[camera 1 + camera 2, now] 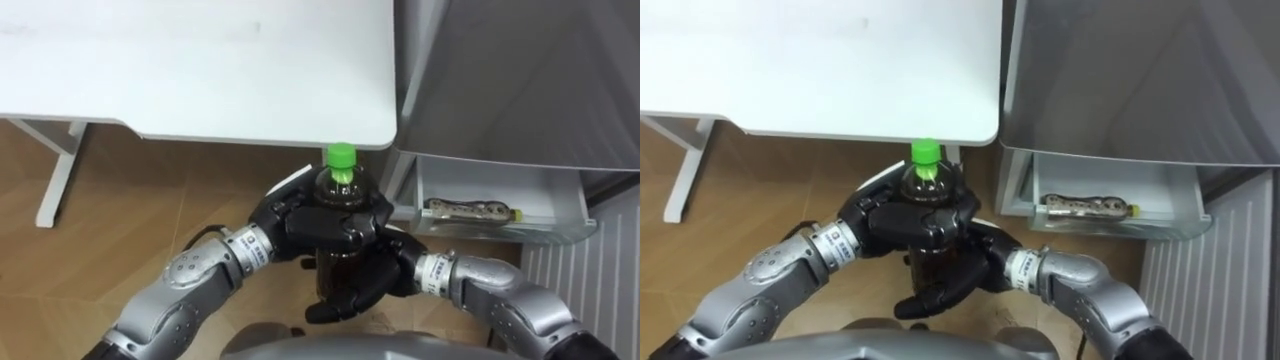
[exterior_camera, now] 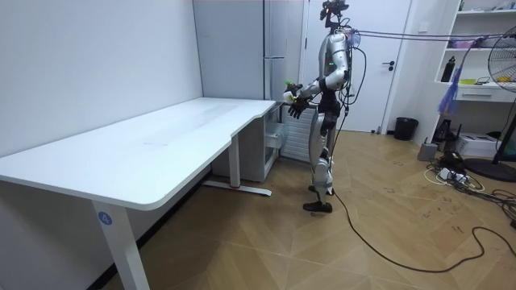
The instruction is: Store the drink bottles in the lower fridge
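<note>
Holding the dark plastic drink bottle with the green screw cap upright at the lower middle of the frame, I have the fingers of my left hand curled round it. My left hand wraps its shoulder from the left, and my open right hand reaches round its lower body from the right and beneath. I judge the double grip is there to keep a smooth, probably full bottle from slipping or tipping while it hangs in the air, clear of any surface.

The flat white worktop spans the upper left, its rounded corner just above the cap in the picture. At the upper right is the grey fridge front, and below it, at the right middle, the white plastic drawer of the lower fridge stands pulled out. A pale item with a patterned label lies on its side in the drawer; it looks like another drink, but I cannot tell for sure.

In the room view I stand at the end of the worktop, facing the fridge. With the drawer open, the next move seems to be closing my right hand on the bottle and then opening my left.
</note>
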